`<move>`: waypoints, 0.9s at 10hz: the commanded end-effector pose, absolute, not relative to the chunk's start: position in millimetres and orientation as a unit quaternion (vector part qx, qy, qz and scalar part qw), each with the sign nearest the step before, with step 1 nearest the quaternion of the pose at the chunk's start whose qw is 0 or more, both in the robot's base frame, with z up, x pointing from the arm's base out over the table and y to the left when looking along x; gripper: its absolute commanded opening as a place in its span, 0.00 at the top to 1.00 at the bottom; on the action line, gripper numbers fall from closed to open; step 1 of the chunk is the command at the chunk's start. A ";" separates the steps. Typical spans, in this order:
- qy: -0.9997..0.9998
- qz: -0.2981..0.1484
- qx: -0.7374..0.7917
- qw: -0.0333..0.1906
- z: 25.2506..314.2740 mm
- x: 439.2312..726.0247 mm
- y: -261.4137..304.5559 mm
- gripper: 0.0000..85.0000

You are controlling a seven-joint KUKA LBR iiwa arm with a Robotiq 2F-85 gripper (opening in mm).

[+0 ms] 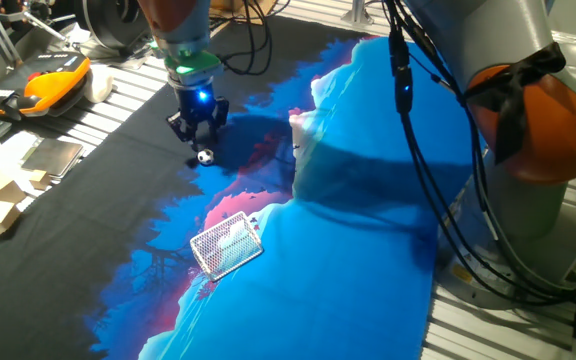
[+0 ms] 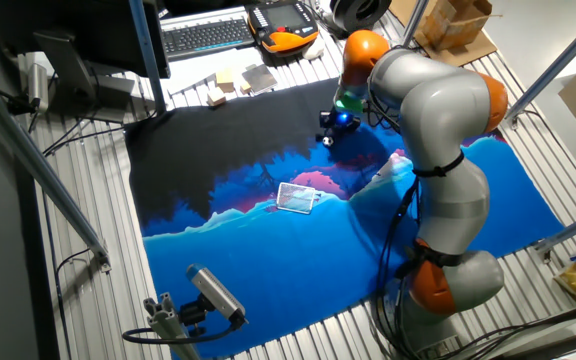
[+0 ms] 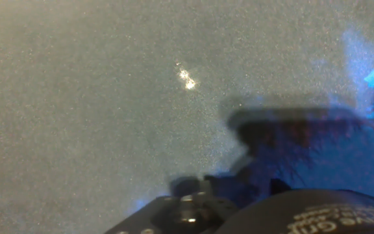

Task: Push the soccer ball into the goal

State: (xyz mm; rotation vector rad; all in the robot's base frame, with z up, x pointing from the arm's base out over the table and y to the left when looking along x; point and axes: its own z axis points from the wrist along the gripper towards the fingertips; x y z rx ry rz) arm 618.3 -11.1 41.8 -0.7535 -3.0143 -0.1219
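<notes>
The soccer ball (image 1: 205,156) is a tiny white ball with black patches on the black part of the mat. My gripper (image 1: 198,140) stands upright just behind and above it, its tips close to the ball; the fingers are about half open and closing and hold nothing. In the other fixed view the gripper (image 2: 330,134) is at the far side of the mat. The goal (image 1: 226,244) is a small white mesh frame lying on the blue and pink area, well in front of the ball; it also shows in the other fixed view (image 2: 297,197). The hand view shows only dark mat and blurred finger parts (image 3: 271,211); the ball is hidden there.
The printed mat (image 1: 368,200) lies flat near its middle (image 1: 303,120). An orange teach pendant (image 1: 53,82), paper blocks (image 1: 3,195) and a keyboard (image 2: 206,35) lie on the slatted table beyond the mat. The arm's body and cables (image 1: 438,150) stand at the right.
</notes>
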 end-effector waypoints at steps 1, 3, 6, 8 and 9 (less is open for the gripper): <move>-0.969 -0.044 -0.244 0.018 41.7 617.9 -10.8 0.60; -0.968 -0.046 -0.247 0.019 41.1 616.2 -9.1 0.60; -0.964 -0.043 -0.263 0.011 37.5 609.7 -2.8 0.60; -0.962 -0.042 -0.270 0.011 36.9 604.8 2.6 0.60; -0.961 -0.037 -0.273 0.010 36.1 602.3 4.2 0.60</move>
